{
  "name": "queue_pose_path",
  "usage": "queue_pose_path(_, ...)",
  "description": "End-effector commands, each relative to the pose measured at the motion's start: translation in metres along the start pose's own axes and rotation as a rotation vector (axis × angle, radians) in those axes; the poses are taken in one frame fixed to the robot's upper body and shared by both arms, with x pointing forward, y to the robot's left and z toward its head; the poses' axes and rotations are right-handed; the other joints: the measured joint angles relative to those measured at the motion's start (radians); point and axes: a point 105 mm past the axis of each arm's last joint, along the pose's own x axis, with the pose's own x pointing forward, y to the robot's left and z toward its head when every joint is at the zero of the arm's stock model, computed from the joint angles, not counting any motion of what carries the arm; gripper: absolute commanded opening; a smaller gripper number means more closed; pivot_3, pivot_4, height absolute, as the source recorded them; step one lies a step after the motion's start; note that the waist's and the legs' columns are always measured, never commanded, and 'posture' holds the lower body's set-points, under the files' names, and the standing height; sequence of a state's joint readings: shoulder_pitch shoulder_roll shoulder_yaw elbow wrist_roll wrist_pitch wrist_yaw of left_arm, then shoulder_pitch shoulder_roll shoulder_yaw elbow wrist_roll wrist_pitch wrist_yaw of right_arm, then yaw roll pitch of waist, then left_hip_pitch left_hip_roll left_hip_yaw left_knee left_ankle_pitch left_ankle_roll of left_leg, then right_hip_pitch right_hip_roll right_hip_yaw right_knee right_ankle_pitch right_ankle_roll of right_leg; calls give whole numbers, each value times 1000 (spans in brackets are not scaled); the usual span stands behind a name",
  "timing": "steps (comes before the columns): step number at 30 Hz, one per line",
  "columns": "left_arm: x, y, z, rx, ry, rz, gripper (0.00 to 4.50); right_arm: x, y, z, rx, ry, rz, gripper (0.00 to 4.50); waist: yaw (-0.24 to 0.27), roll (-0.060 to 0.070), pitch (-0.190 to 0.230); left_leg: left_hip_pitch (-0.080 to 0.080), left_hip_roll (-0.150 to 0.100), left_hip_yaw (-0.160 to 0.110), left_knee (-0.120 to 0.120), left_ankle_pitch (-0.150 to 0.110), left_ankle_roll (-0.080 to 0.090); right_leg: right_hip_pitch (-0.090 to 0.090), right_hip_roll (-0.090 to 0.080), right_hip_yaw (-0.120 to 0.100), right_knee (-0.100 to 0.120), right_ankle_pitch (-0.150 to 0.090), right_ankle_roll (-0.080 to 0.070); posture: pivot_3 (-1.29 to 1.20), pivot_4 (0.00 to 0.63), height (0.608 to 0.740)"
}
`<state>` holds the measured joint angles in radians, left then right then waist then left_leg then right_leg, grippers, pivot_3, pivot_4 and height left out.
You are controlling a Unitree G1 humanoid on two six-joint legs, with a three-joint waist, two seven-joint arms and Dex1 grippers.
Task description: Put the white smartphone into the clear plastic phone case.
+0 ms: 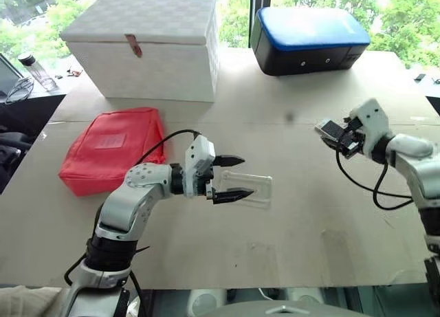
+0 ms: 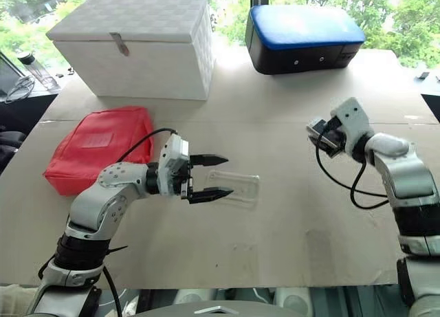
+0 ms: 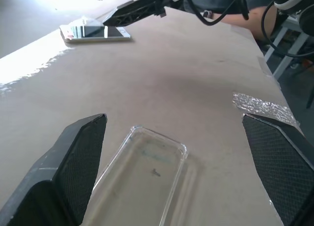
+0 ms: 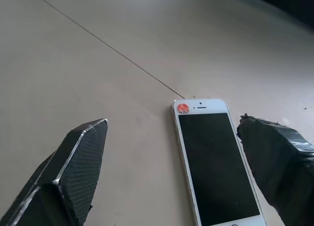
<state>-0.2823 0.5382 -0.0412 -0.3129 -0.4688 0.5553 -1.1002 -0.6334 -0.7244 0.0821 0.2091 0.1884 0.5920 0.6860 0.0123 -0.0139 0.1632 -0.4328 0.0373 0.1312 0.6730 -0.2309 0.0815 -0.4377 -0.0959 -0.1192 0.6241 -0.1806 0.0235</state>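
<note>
To pick the phone up cleanly, read the layout from the big things down. Treat the broad table [image 1: 309, 241] as open working room at the front. Leave alone the white box [image 1: 158, 49] and the blue-topped black case [image 1: 306, 38] along the far edge, and the red pouch [image 1: 113, 148] on the left, all well clear of the job. Note the left gripper [image 1: 244, 176] spread wide, holding nothing, hovering just above the clear case [image 3: 142, 187] lying flat near the middle of the table. Keep it ready to steady that case later, without nudging so light a shell. Note the right gripper [image 4: 172, 122] likewise wide and empty, poised over the white phone [image 4: 216, 162], flat and screen up on the right side of the table, well apart from the case. Judge the step in hand as the reach for the phone. Shift sideways first to centre the phone in the gap, at present much nearer one tip than the other. Line the fingers up either side of the long edges, not the ends. Lower until both tips straddle the thin frame close to the table, then close gently and squarely. Expect a slim, slick body likely to skid or tip if pinched off-centre, so grip near the middle. Lift level before carrying across to the case
</note>
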Motion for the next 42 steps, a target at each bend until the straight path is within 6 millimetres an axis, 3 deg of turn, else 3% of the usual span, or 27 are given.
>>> queue_pose_path(1, -1, -7, 6, 59, -37, 30, 4481, 17, -22, -14, 57, 102, 26, 4500, -4, 0, 0, 0, 0, 1, 0, 0, 0, 0, 0, 1, 0, 0, 0, 0, 150, 740)
queue_pose_path(7, -2, -14, 11, 51, -70, 73, 4481, 26, -43, -36, 93, 234, 15, 4500, -2, 0, 0, 0, 0, 1, 0, 0, 0, 0, 1, 0, 0, 3, 2, 0, 150, 740)
queue_pose_path(10, -2, -17, 19, 50, -101, 95, 4481, 22, -41, -54, 104, 320, 53, 4500, -1, 1, 0, 0, 0, 2, 0, 0, 0, 0, 0, 1, 0, 3, 3, 0, 150, 740)
queue_pose_path(14, -3, -20, 24, 54, -107, 111, 4481, 18, -32, -63, 151, 357, 141, 4500, 2, 1, 0, 1, 0, -1, 0, 0, 0, 3, 0, -1, 0, 3, 3, 0, 150, 740)
queue_pose_path(15, -3, -20, 24, 59, -105, 115, 4500, 17, -30, -64, 163, 361, 151, 3970, 1, 1, 0, 2, 0, -1, 0, 0, 0, 4, 0, -2, 0, 3, 3, 0, 150, 740)
queue_pose_path(19, -5, -19, 31, 69, -138, 142, 4500, 16, -26, -71, 181, 373, 173, 2755, -1, 1, -1, 4, 0, -2, 0, 0, -1, 5, 0, -2, 0, 3, 3, 0, 150, 740)
queue_pose_path(25, -6, -14, 37, 88, -152, 145, 4500, 15, -25, -60, 246, 269, 204, 2758, 0, 0, -2, 4, 1, -2, 0, 0, -1, 6, -1, -3, 0, 1, -1, 0, 150, 740)
queue_pose_path(28, -9, -12, 35, 62, -155, 146, 4500, 13, -22, -37, 246, 139, 264, 2758, -1, 0, -2, 4, 1, -2, 0, 0, -1, 6, -1, -3, 0, 1, 0, 0, 150, 740)
queue_pose_path(31, -12, -4, 31, 14, -213, 207, 4500, 3, -4, -1, 233, -23, 358, 2758, -4, 2, -1, 3, 1, -2, 0, 0, -1, 5, 0, -3, 0, 5, 0, 0, 150, 740)
queue_pose_path(33, -20, -5, 20, 16, -185, 197, 4500, -7, 30, 26, 153, -103, 442, 2758, -10, 2, -1, 3, 1, -2, 0, 0, -1, 5, 0, -2, 0, 5, 0, 0, 150, 740)
queue_pose_path(36, -29, -5, 8, 19, -144, 193, 4500, -17, 77, 48, 92, -159, 524, 2758, -26, 4, 0, 3, 2, -2, -2, 1, -3, 2, -1, -2, 1, 5, 0, 0, 150, 740)
queue_pose_path(39, -39, -4, -2, 24, -113, 187, 4500, -19, 127, 55, 20, -161, 599, 2758, -24, 4, 0, 1, 2, -2, -3, 1, -4, -1, 0, -3, 2, 2, 3, 0, 150, 740)
queue_pose_path(42, -50, -8, -9, 76, -86, 170, 4500, -15, 158, 47, -62, -116, 635, 2758, -20, 2, -1, 2, 2, -2, -3, -4, -4, -1, -3, -3, 1, 0, 0, 0, 150, 740)
